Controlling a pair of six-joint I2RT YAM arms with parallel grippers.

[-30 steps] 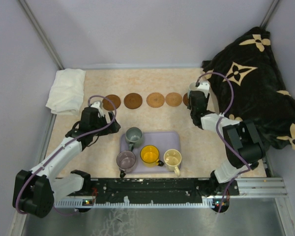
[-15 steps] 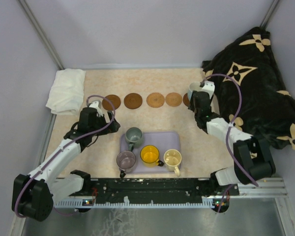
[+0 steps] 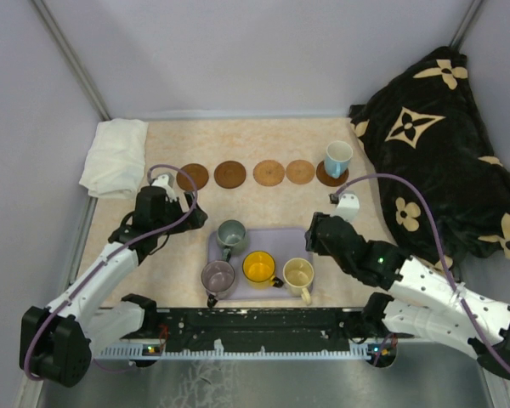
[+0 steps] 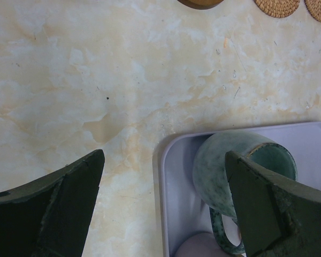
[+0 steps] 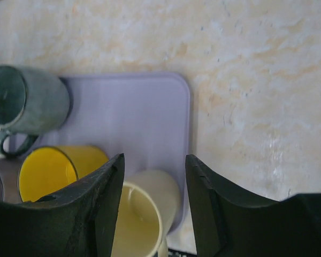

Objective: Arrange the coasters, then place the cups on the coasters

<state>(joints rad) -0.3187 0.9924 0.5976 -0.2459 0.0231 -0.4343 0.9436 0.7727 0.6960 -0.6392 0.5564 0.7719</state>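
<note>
Near edge of the table (image 3: 263,140): a lavender tray (image 3: 278,239) carries the mauve cup (image 3: 218,276), yellow cup (image 3: 258,267), cream cup (image 3: 298,274) and, farther back, the grey-green cup (image 3: 231,232). The right gripper (image 5: 154,159), jaws partly apart and empty, hangs by the tray's far-right corner. The left gripper (image 4: 163,160), spread wide and empty, straddles the tray's far-left corner. Far row: five coasters (image 3: 269,172), the rightmost bearing the white-and-blue cup (image 3: 337,158).

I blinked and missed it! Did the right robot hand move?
Yes. The right gripper pulled back from the blue cup toward the lavender tray.
</note>
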